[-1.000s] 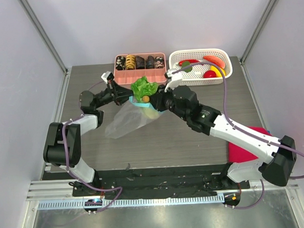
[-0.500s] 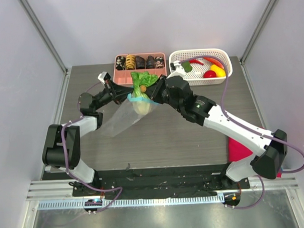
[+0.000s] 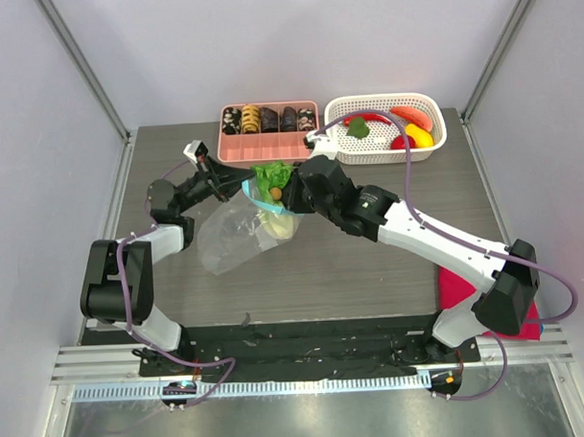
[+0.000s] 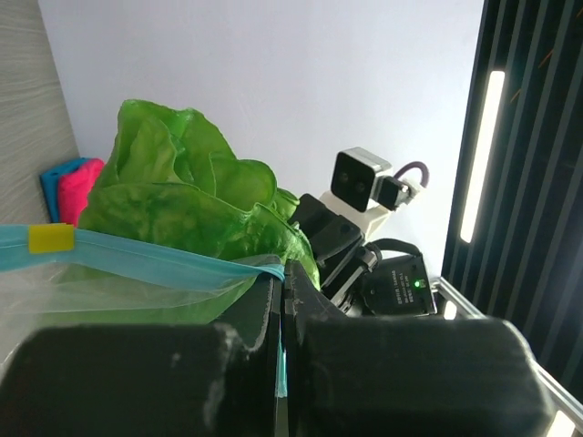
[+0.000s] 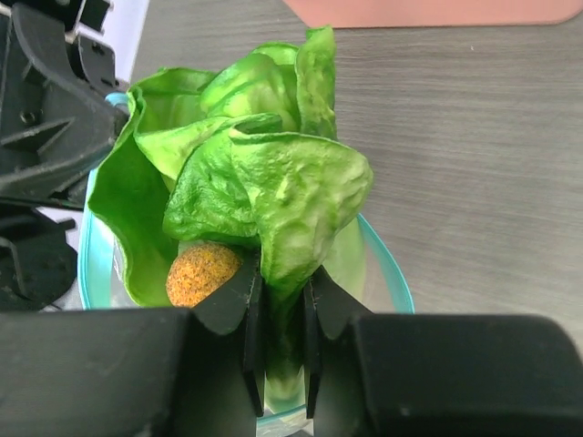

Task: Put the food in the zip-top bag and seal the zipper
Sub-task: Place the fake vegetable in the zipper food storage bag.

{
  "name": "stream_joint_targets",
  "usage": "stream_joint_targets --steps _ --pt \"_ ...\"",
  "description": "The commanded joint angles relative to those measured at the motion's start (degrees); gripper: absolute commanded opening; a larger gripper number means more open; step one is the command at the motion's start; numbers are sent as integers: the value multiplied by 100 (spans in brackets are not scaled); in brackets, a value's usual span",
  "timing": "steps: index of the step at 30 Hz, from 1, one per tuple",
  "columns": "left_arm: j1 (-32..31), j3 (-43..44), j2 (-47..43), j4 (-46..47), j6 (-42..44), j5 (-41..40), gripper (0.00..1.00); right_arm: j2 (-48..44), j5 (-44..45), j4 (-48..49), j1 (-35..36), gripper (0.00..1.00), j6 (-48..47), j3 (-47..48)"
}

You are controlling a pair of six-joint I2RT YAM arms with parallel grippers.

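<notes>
The lettuce (image 5: 264,200) stands in the open mouth of the zip-top bag (image 3: 230,235). Its leaves rise above the rim, and an orange speckled ball (image 5: 202,271) is tucked against its base. The right pincer (image 5: 278,364) pinches a lower leaf of the lettuce between fingers that are almost closed. The left pincer (image 4: 281,364), pressed together, clamps the light-blue zipper (image 4: 137,262) at the mouth's edge, and the clear bag trails down toward the tabletop (image 3: 370,264). Behind stand a pink tray (image 3: 270,147) and a white basket (image 3: 384,156) holding more toy food.
</notes>
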Motion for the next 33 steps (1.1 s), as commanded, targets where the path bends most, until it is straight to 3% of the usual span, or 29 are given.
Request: stream_joint_targets --steps 1,6,17,23,27,29,33 --pt "90 363 -221 1457 -271 -40 0 162 -451 -643 64 1 -1020 293" --pt "91 451 -274 1466 -139 75 0 171 -129 -793 283 1 -2057 144" --pt "20 794 -607 1493 -122 382 0 716 127 -1031 380 1 -2884 240" --pt "11 584 -853 1257 466 777 0 769 -31 -1049 687 1 -3691 478" --pt "11 337 -941 1062 687 717 0 374 -900 -654 784 1 -4244 276" --pt "3 381 -933 1062 722 690 0 416 -307 -705 1134 1 -4675 126" --pt "-6 373 -942 1202 591 646 0 646 232 -760 1145 1 -4764 22"
